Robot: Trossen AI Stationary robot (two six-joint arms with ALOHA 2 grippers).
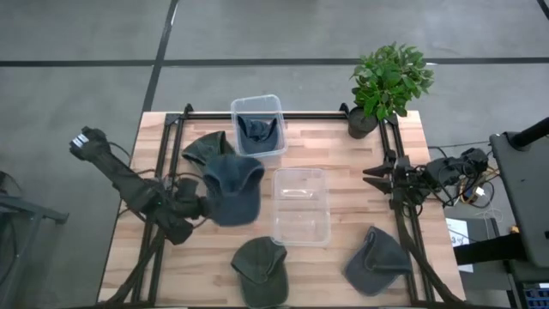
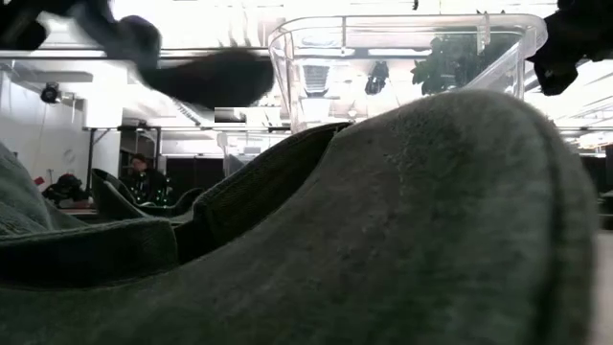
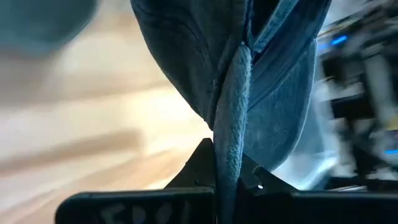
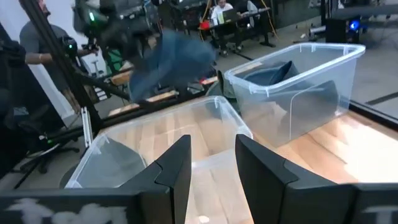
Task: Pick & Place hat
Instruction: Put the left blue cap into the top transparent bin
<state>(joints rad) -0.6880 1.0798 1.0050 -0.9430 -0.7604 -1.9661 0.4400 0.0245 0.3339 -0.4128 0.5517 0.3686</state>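
My left gripper (image 1: pixel 203 207) is shut on a blue-grey hat (image 1: pixel 232 186), which is raised over the table left of the empty clear bin (image 1: pixel 300 206). The right wrist view shows this hat (image 4: pixel 176 60) in the air beyond that bin (image 4: pixel 155 146). A second clear bin (image 1: pixel 258 125) at the far edge holds a dark hat (image 1: pixel 256 130). My right gripper (image 1: pixel 369 178) is open and waits near the table's right side, pointing left. My left gripper pinches a bunched fold of the hat's cloth (image 3: pixel 229 146) between its two fingers, which come in from the table's left. The fold runs along the fingers. The hat is lifted clear, and its crown (image 1: pixel 236 176) spreads out beyond the fingertips toward the table's right.
A dark green hat (image 1: pixel 206 148) lies left of the far bin. A green hat (image 1: pixel 260 270) lies at the near edge and fills the low view (image 2: pixel 383 240). A grey-blue hat (image 1: pixel 375 260) lies near the right corner. A potted plant (image 1: pixel 388 81) stands at the far right corner.
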